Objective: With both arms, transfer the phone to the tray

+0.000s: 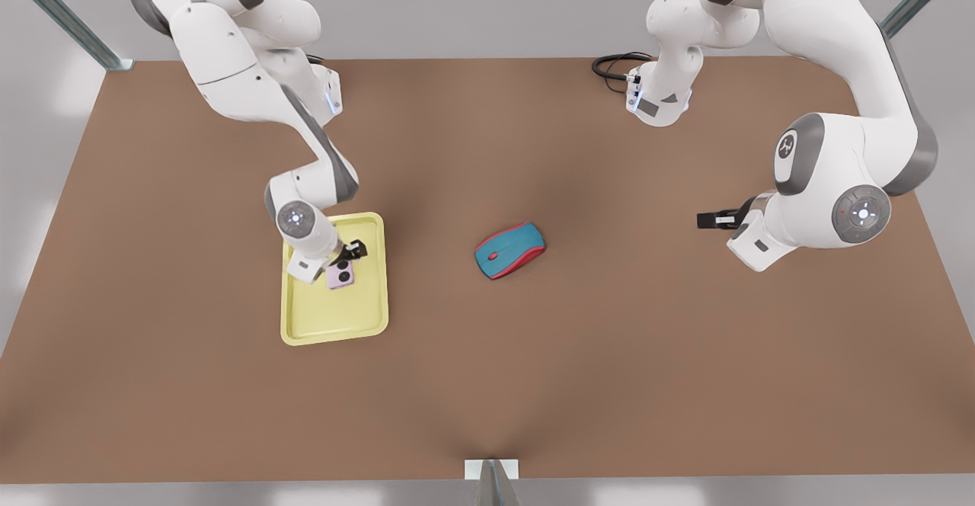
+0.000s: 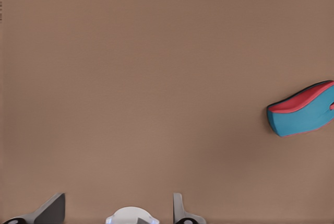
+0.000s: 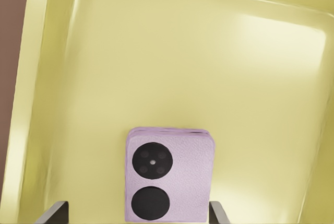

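Note:
The pale pink-lilac phone (image 1: 340, 275) with two black circles lies inside the pale yellow tray (image 1: 335, 315) at the front view's left. My right gripper (image 1: 352, 252) hovers just over it, open. In the right wrist view the phone (image 3: 169, 179) sits between the spread fingertips (image 3: 58, 211), on the tray floor (image 3: 182, 67). One finger stands close to the phone's edge, the other well apart from it. My left gripper (image 1: 708, 220) waits open above the bare table at the front view's right, with nothing between its fingers (image 2: 180, 208).
A teal-and-red computer mouse (image 1: 510, 251) lies mid-table, between the tray and the left gripper, and the mouse (image 2: 305, 110) also appears in the left wrist view. A black cable (image 1: 615, 68) coils at the table's far edge.

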Controlling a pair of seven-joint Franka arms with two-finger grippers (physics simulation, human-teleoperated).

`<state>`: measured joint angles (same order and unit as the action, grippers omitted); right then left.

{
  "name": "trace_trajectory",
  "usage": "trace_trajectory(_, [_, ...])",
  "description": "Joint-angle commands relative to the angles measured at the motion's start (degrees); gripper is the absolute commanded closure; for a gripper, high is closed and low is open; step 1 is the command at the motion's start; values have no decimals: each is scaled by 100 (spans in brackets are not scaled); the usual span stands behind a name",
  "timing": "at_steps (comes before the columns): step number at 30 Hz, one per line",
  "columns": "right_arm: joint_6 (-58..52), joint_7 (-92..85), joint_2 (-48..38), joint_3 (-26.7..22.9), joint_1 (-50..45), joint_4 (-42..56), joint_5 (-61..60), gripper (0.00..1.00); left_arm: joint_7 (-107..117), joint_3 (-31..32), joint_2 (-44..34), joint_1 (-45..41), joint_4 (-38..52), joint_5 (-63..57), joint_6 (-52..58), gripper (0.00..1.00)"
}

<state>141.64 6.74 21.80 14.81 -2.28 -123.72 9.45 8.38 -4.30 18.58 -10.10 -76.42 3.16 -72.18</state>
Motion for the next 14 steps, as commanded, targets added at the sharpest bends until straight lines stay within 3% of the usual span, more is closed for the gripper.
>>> trace_trajectory(1, [-345,-340,-105,-4,35,356,-31,0,-3,0,-3,8,4,-26,-15,0])
trace_trajectory(3, [-2690,-428,-325,-13,184,2147,-14,0,76,0,14,-1,39,0,2,0])
trace_trajectory(4, [-4484,-376,-395,-13,430,3808,-40,0,85,0,5,-1,66,1,3,0])
trace_trajectory(6, [-5550,-375,-975,-13,958,4401,-409,0,76,-18,-12,8,92,-17,3,0])
trace_trajectory(7, [-5691,-454,-1353,-74,1072,4093,-461,0,67,-9,-12,-1,118,-69,11,0])
trace_trajectory(9, [-5823,-490,-1204,-1489,-141,4199,-646,0,32,44,5,-1,118,-316,20,0])
trace_trajectory(14, [-5551,-1139,-1204,-1446,17,3943,-840,0,23,52,-30,-1,118,-272,73,0])
